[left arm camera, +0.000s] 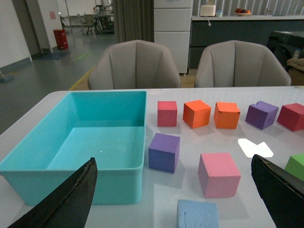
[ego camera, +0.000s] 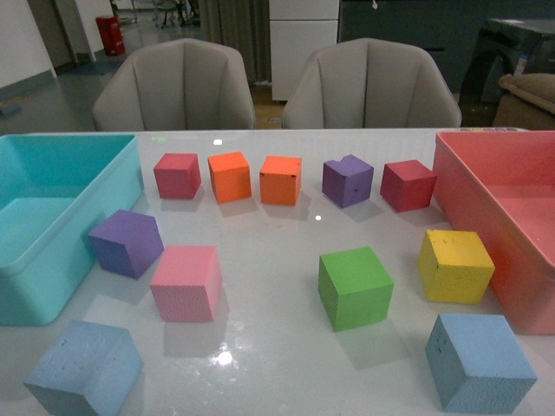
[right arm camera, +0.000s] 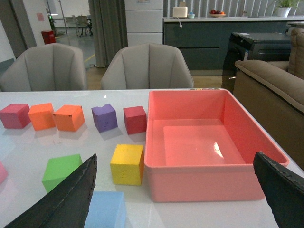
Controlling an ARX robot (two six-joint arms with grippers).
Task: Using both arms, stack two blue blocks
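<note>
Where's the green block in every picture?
Front view: green block sits between the pink block and the yellow block.
Left wrist view: green block, only a corner showing, past the pink block.
Right wrist view: green block next to the yellow block.
Shared landmark: the notched purple block.

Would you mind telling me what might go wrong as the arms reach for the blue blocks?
The left blue block sits close to the turquoise bin, the right blue block close to the red bin; open fingers might clip a wall. They lie far apart, so carrying one across risks brushing the green cube.
</note>
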